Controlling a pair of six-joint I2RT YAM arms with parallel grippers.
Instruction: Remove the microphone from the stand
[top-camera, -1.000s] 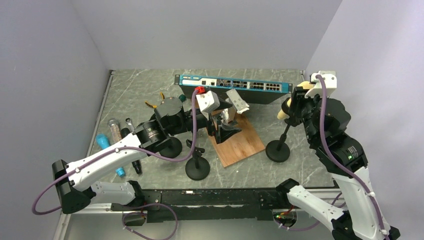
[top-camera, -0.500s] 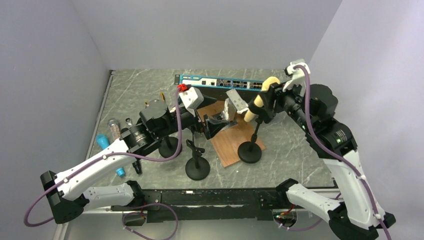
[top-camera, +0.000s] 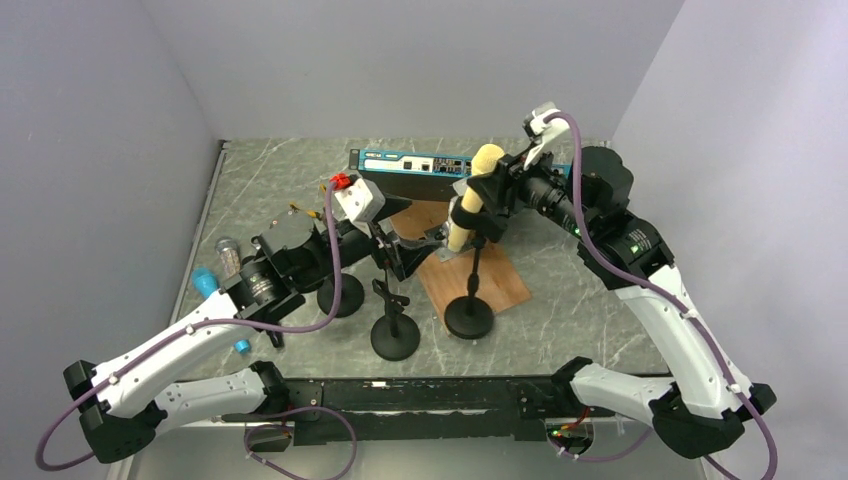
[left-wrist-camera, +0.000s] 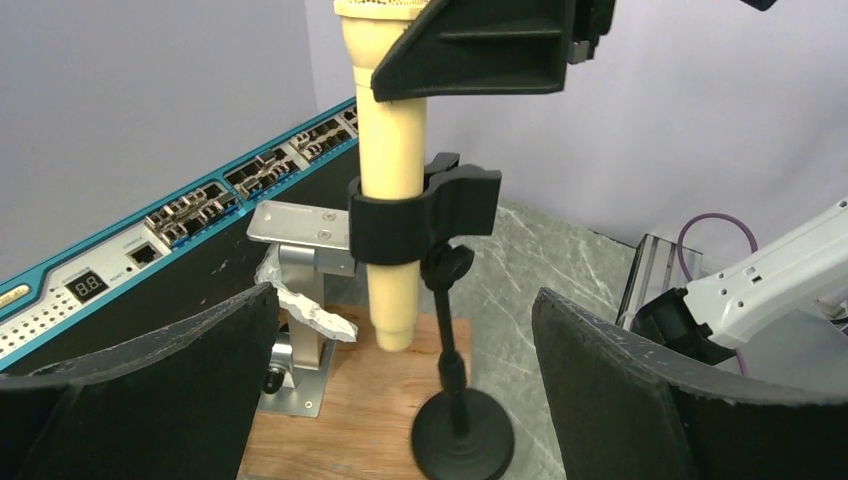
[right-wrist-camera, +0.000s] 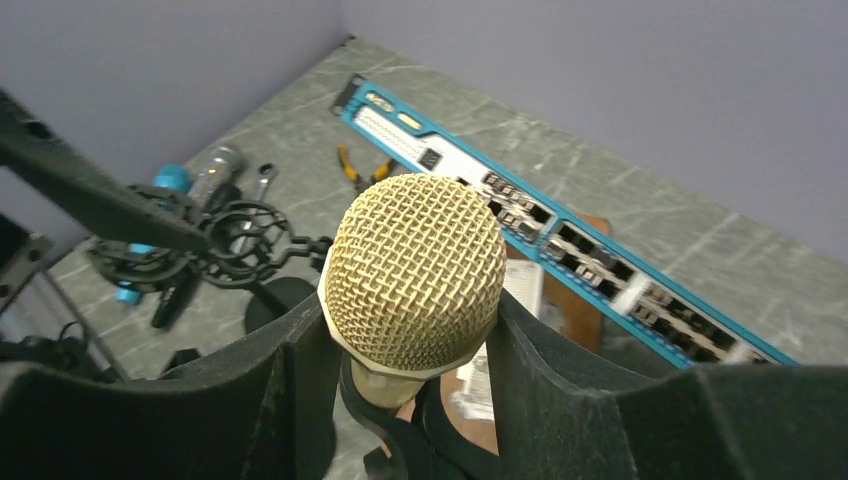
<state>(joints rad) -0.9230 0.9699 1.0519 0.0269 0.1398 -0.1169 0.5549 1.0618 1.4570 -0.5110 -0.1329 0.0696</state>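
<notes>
Microphone (top-camera: 486, 160): upright in the black clip (left-wrist-camera: 420, 212) of the stand (top-camera: 473, 280), not yet out of it. Shows a cream body running down through the clip and a gold mesh head (right-wrist-camera: 415, 268) on top. Sits above the wooden board (top-camera: 500, 285), in front of the network switch (top-camera: 420, 165), around the middle of the table (top-camera: 590, 300).

Right gripper (top-camera: 492, 188): jaws closed on the Microphone just under the mesh head, with a black finger (right-wrist-camera: 285, 395) on each side of the neck, above the clip. Reaches in from the far right.

Stand: thin black pole down to a round base (top-camera: 469, 318) at the near edge of the wooden board. Cannot tell whether resting there or held a little off it.

Left gripper (left-wrist-camera: 405, 300): jaws spread wide, holding nothing. Faces the stand from the left, with fingers (left-wrist-camera: 150, 390) to either side of the pole in the wrist view and apart from it, roughly level with the lower end of the cream body.

On the board just beside the stand: a small metal bracket (left-wrist-camera: 298, 250) with torn white material on it.

Left of the board: another black stand (top-camera: 395, 338) with a shock mount, and a second round base (top-camera: 340, 297) behind it.

Further left on the table: a blue tube (top-camera: 205, 282), a clear vial (top-camera: 230, 258), yellow-handled pliers (top-camera: 300, 210).
</notes>
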